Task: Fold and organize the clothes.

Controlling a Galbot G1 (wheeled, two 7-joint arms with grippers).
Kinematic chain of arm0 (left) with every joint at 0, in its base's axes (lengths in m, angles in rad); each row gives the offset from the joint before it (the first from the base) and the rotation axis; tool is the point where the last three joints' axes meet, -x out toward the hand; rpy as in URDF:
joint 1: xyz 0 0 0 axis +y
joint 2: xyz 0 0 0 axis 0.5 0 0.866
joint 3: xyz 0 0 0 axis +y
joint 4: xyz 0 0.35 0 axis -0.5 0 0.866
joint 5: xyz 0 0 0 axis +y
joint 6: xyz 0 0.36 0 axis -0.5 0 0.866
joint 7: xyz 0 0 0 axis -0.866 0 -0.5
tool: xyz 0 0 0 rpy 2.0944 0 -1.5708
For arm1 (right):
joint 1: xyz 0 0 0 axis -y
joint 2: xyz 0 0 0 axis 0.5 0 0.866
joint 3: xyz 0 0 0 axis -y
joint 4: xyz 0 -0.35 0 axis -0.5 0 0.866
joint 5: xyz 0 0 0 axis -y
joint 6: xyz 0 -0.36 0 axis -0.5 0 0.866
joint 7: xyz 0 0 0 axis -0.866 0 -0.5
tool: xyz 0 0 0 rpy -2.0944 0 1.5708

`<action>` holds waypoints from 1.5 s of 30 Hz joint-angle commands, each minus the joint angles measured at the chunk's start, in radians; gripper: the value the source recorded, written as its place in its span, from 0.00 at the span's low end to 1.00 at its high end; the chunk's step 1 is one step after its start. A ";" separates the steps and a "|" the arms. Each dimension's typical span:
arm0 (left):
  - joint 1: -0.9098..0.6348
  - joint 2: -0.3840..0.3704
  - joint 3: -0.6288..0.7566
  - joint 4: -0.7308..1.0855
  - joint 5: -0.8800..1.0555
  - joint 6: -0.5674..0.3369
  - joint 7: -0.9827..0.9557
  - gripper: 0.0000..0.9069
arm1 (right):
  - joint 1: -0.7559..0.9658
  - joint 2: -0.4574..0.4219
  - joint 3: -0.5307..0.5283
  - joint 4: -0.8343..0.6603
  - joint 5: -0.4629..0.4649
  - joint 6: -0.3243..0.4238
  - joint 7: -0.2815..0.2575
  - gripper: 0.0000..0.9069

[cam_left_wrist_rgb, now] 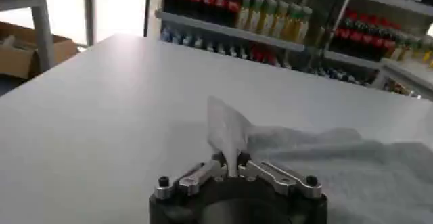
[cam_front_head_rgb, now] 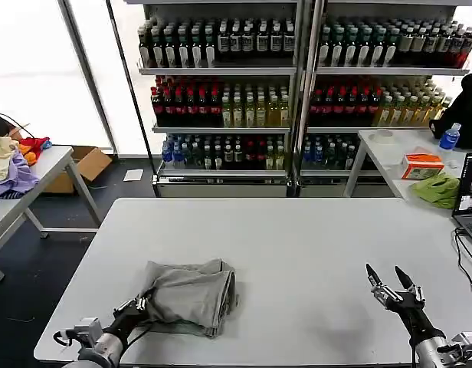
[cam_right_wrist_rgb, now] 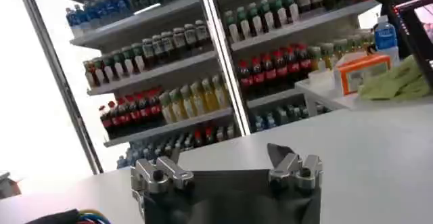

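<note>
The folded grey shirt (cam_front_head_rgb: 188, 295) lies in the lower left of the head view, on the white desk (cam_front_head_rgb: 297, 253) near its front edge. The left gripper (cam_front_head_rgb: 136, 305) meets the shirt's left edge; its fingers (cam_left_wrist_rgb: 260, 170) are closed on a raised pinch of fabric. The shirt's long axis runs roughly left to right across the frame. The right gripper (cam_front_head_rgb: 389, 277) hovers at lower right, well apart from the shirt, fingers spread open and holding nothing.

white table (cam_front_head_rgb: 297, 253) | bottle shelves (cam_front_head_rgb: 297, 92) | bright windows (cam_front_head_rgb: 33, 69)
</note>
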 commanded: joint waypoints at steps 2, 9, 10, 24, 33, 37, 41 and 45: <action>0.013 0.078 -0.377 -0.038 -0.558 0.089 -0.069 0.00 | 0.005 -0.006 0.000 -0.005 0.007 0.000 0.000 1.00; 0.017 0.282 -0.660 0.018 -0.802 0.156 -0.130 0.00 | 0.017 -0.008 -0.019 -0.007 0.009 -0.001 0.003 1.00; 0.017 0.297 -0.680 0.021 -0.810 0.156 -0.133 0.00 | 0.018 -0.007 -0.022 -0.007 0.009 -0.001 0.003 1.00; -0.034 0.323 -0.438 -0.189 -0.651 0.154 -0.233 0.00 | 0.060 -0.001 -0.030 -0.065 -0.004 0.019 -0.001 1.00; -0.210 0.098 0.335 -0.126 -0.277 0.129 -0.289 0.00 | 0.064 0.020 -0.017 -0.060 -0.022 0.021 0.000 1.00; -0.355 -0.005 0.521 -0.033 -0.271 0.106 -0.391 0.00 | 0.052 0.033 -0.012 -0.038 -0.022 0.008 0.004 1.00; -0.463 -0.093 0.640 0.018 -0.283 0.107 -0.419 0.00 | 0.037 0.047 -0.052 -0.006 -0.055 -0.039 0.029 1.00; -0.523 -0.151 0.724 0.062 -0.344 0.130 -0.466 0.01 | 0.039 0.038 -0.124 0.030 -0.084 -0.121 0.072 1.00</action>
